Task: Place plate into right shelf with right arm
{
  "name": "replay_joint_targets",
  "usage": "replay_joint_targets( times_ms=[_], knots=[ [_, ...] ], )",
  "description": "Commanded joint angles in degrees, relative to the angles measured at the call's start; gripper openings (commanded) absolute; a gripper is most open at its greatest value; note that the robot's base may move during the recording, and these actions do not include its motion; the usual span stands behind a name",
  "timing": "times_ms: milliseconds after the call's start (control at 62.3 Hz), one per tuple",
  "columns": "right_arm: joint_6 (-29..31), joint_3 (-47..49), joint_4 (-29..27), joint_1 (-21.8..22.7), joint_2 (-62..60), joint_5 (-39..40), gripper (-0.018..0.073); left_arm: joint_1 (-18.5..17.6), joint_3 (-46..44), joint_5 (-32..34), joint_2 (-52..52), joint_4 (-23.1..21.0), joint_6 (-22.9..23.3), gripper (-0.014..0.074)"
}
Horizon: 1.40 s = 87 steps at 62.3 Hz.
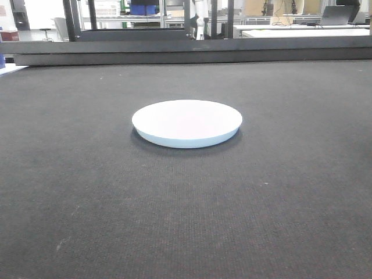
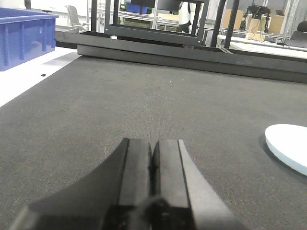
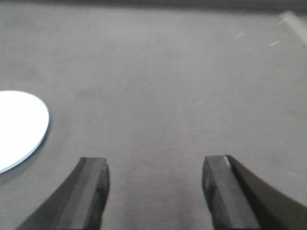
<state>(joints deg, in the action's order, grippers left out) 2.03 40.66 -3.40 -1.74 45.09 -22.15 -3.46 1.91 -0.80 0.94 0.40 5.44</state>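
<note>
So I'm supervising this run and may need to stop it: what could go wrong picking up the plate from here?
The plate lies flat on the mat with a low rim, so a grasp may push it along rather than catch its edge.
The right gripper is open, but the plate sits off to its left; closing now would likely grab nothing.
The left gripper, shut, sits higher up on the plate's other side; a shoved plate would pass under it.

The plate [image 1: 186, 122] looks smooth and white with a faint sheen, the mat [image 1: 87, 203] under it is dark, matt, finely woven cloth with a rough grain, the crate [image 2: 24, 38] is smooth blue plastic, and the left gripper [image 2: 152, 148] is matt black.
</note>
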Motion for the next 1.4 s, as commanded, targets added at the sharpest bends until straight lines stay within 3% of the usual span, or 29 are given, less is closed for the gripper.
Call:
replay_joint_targets(
  times_ms=[0,305,514,658,979,1380],
  knots=[
    [0.0,7.9,0.2,-2.9,7.4,1.9,0.0537,0.1,0.5,5.2,0.6,0.0,0.3,-0.0047],
    [-1.1,32.7,0.3,-13.7,34.5,-10.1,0.0517,0.1,0.5,5.2,0.6,0.0,0.3,-0.0047],
    [-3.9,46.7,1.1,-17.8,51.0,-16.2,0.0517,0.1,0.5,5.2,0.6,0.0,0.3,-0.0047],
    [-6.9,53.9,1.7,-19.7,60.9,-16.2,0.0517,0.1,0.5,5.2,0.6,0.0,0.3,-0.0047],
    [-7.1,58.2,6.6,-20.3,70.0,-12.9,0.0517,0.1,0.5,5.2,0.6,0.0,0.3,-0.0047],
    [-7.1,58.2,6.7,-20.6,73.4,-10.9,0.0517,0.1,0.5,5.2,0.6,0.0,0.3,-0.0047]
  ],
)
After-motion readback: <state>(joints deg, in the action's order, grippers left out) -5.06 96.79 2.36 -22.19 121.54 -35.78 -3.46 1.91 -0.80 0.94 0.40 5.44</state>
